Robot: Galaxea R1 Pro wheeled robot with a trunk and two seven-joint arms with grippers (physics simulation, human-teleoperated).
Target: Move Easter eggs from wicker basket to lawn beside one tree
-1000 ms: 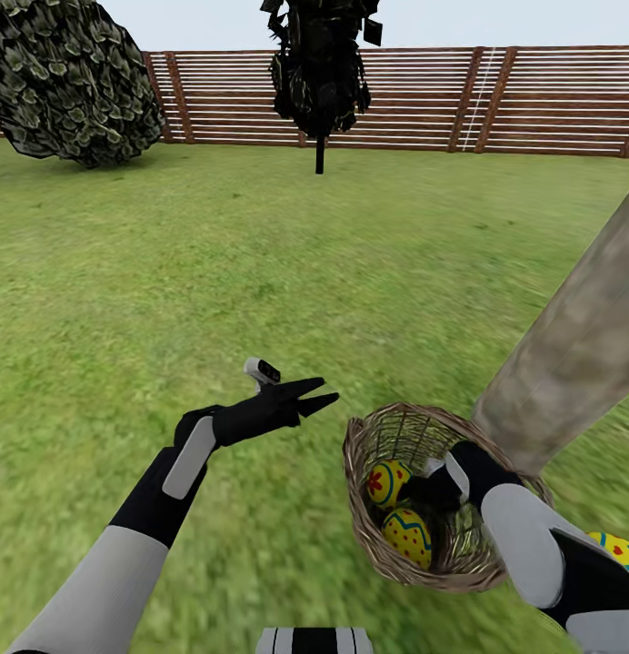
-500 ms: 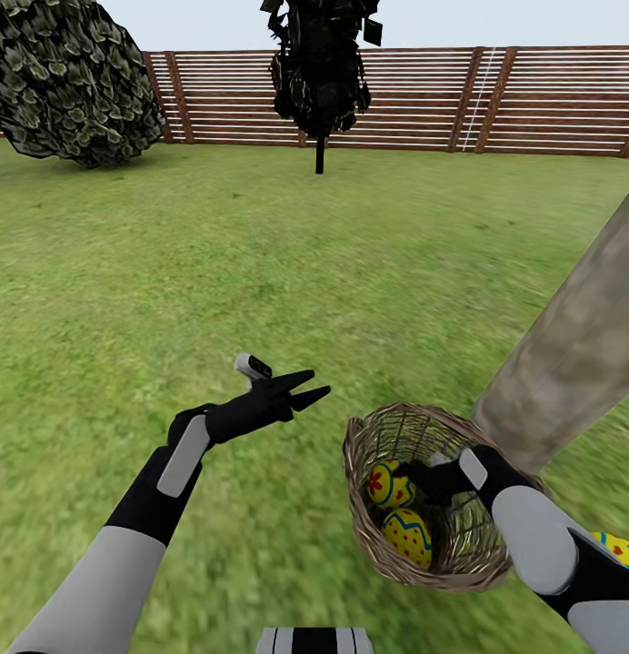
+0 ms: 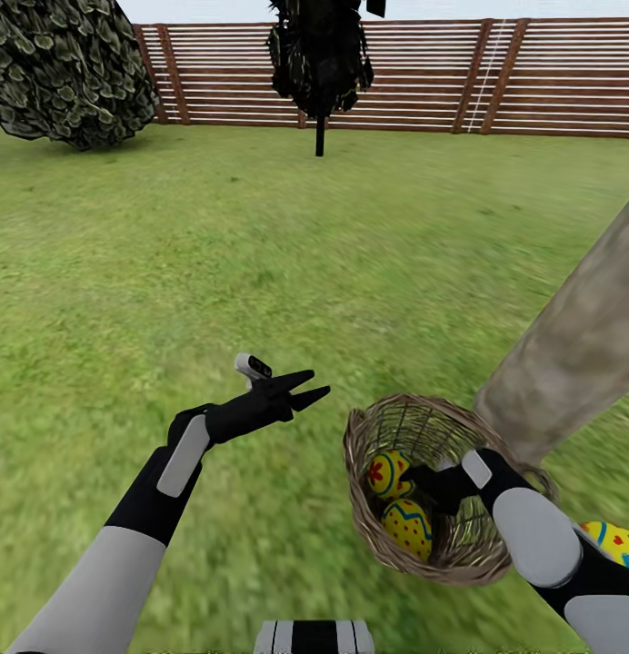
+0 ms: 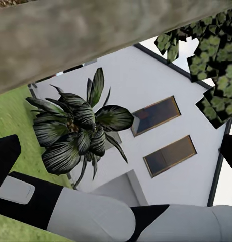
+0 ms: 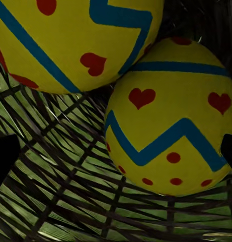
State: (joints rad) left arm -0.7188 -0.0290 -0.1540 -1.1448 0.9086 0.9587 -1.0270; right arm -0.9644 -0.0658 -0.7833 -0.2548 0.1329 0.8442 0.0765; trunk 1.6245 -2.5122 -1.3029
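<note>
The wicker basket [image 3: 369, 518] sits on the lawn [image 3: 260, 272] at the foot of the thick pale tree [image 3: 578, 345] trunk. Two yellow Easter eggs lie in it, one [image 3: 385, 473] above the other [image 3: 407, 527]. A third egg [image 3: 614, 543] rests on the grass behind my right forearm, near the trunk. My right gripper [image 3: 424, 481] is down inside the basket and open. In the right wrist view its fingertips [image 5: 5, 159] stand wide on either side of the nearer egg [image 5: 166, 121], with the second egg [image 5: 70, 40] beside it. My left gripper [image 3: 310, 391] hovers open over the grass left of the basket.
A brown slat fence [image 3: 424, 86] bounds the far side. A round dark bush [image 3: 64, 73] stands at the back left and a thin black-leaved tree [image 3: 319, 64] at the back centre. The left wrist view looks past the trunk [image 4: 95, 30] to a white house [image 4: 161, 101] and a dark leafy plant [image 4: 78, 131].
The head view has tilted down a little. My right gripper has shifted slightly inside the basket. My left gripper rose a bit, then held still.
</note>
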